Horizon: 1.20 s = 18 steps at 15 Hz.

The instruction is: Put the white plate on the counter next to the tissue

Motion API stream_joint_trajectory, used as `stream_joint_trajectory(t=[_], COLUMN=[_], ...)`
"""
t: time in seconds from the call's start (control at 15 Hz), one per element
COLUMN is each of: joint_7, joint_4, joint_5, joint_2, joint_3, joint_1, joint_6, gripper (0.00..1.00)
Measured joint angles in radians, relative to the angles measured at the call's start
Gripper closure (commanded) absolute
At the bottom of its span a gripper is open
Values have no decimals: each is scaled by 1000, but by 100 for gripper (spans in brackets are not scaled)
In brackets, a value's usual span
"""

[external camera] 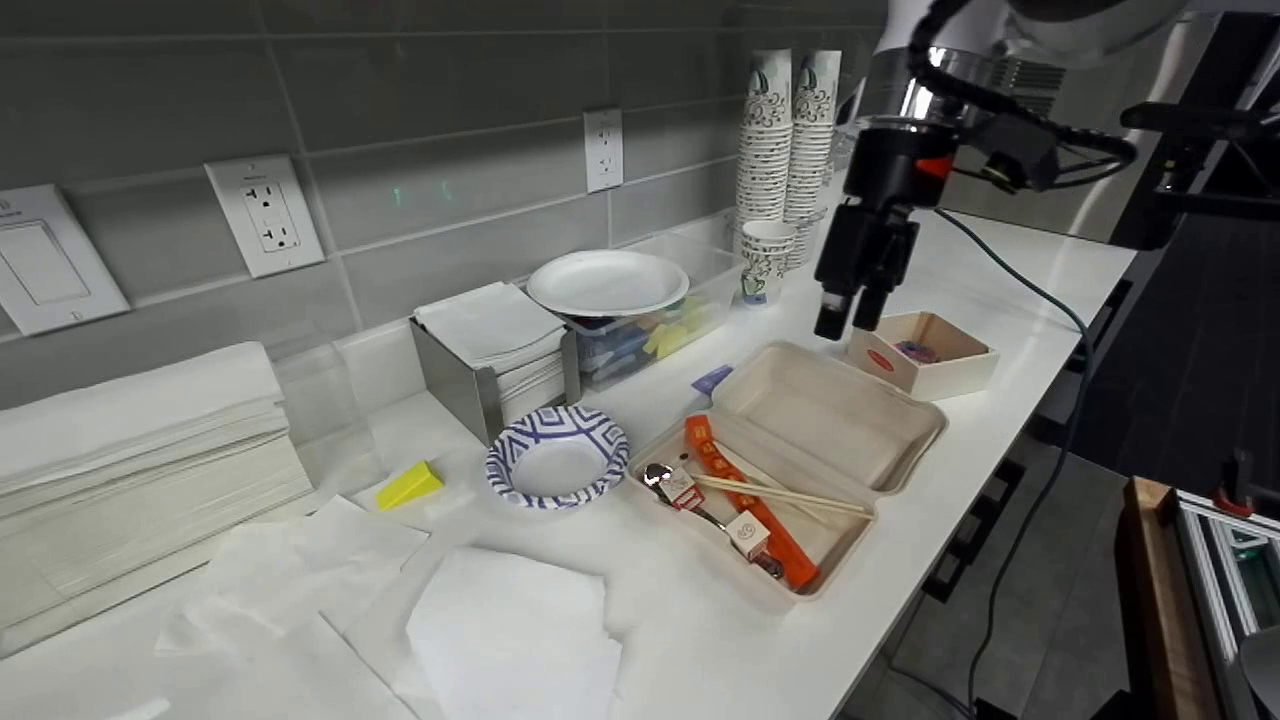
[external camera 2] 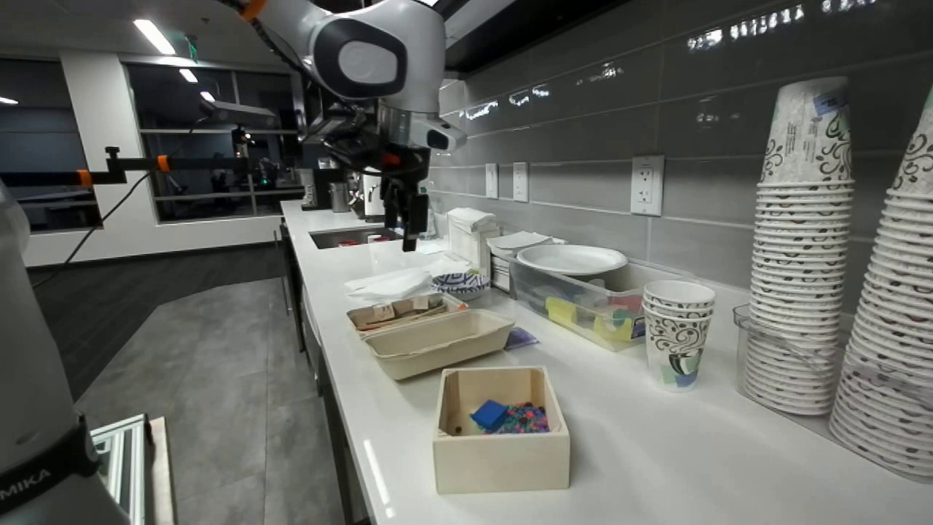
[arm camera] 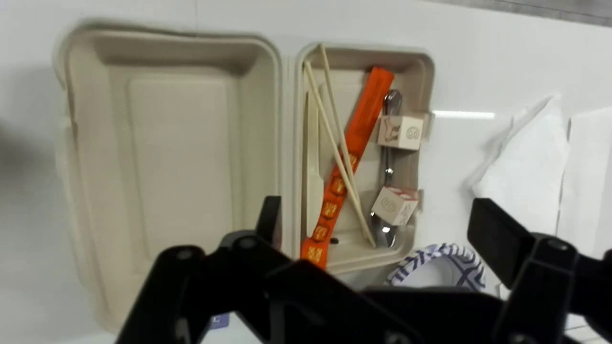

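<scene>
gripper [arm camera: 382, 224] is hovering spread, empty (likely pre-grasp); white plate [external camera: 608, 282] is resting atop clear bin [external camera 2: 536, 290], presumably stored there.

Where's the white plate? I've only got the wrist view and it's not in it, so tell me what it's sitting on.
Observer: The white plate rests on top of a clear plastic bin.
Operator: Give me anything standing near that bin that I could knock over.
Observer: A short stack of scroll-patterned paper cups stands on the counter near one end of it.
Operator: Now tell me what's past the clamshell container, off the left edge of my picture.
Observer: An open wooden box, holding a small blue block and a scatter of multicoloured pieces.
</scene>
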<state>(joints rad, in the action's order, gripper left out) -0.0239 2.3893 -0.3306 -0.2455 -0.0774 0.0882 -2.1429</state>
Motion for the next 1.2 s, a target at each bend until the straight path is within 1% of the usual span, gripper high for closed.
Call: stream_joint_trajectory(t=[0.27, 0.4, 0.6, 0.73, 0.93, 1.2], joint_7=[-3, -12, -73, -118, -181, -195], joint_4=[-244, -353, -489, -557, -638, -671], joint_5=[19, 27, 22, 4, -36, -46], joint_2=[231, 323, 437, 496, 566, 593], joint_3=[-9, -13, -13, -10, 4, 12], joint_1=[-61, -93, -142, -173, -218, -229], joint_6=[0, 2, 11, 26, 77, 89], gripper=[0, 0, 0, 0, 0, 0])
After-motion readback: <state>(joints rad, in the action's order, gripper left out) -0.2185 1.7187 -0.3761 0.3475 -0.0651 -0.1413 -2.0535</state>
